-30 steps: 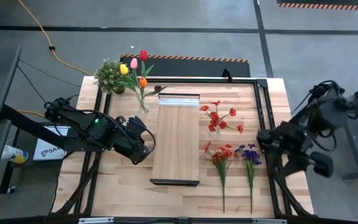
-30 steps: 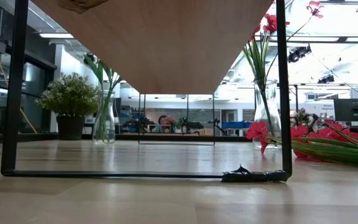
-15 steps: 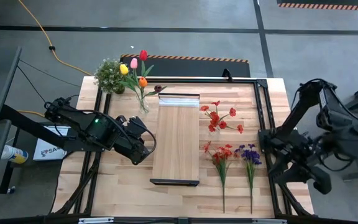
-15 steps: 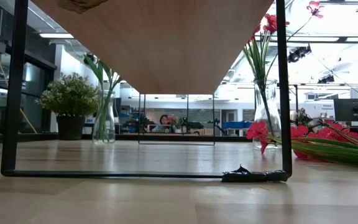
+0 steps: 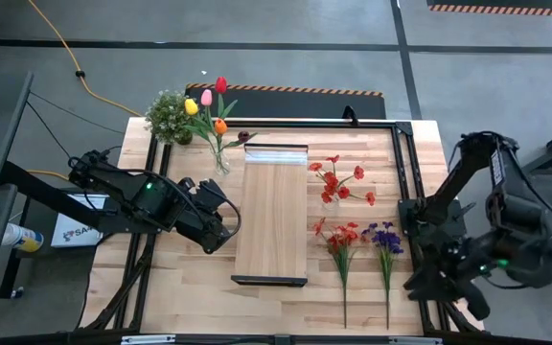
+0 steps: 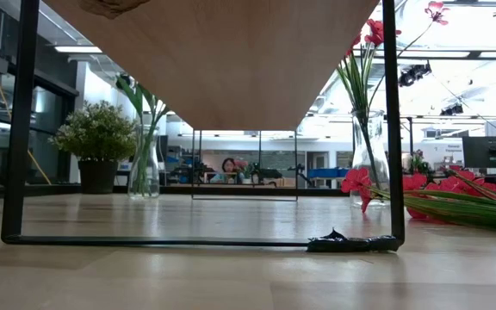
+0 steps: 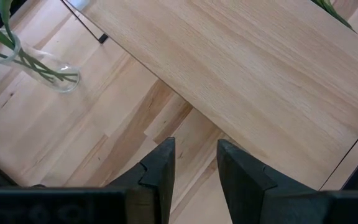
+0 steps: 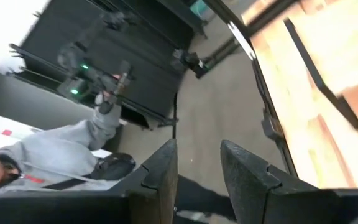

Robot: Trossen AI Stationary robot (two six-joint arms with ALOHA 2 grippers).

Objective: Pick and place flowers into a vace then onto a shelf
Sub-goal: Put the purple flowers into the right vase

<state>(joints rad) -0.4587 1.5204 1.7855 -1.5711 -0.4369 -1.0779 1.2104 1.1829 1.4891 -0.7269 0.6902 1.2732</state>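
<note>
Left end effector [image 5: 220,233], slightly open and empty, beside shelf [image 5: 270,216]; right's apparently likewise.

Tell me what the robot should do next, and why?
Probably swing the right gripper in over the purple flowers. They and the red flowers lie flat on the table, not in a vase, and that gripper is over the table's right side, fingers slightly apart and empty. The left gripper waits beside the shelf.
</note>
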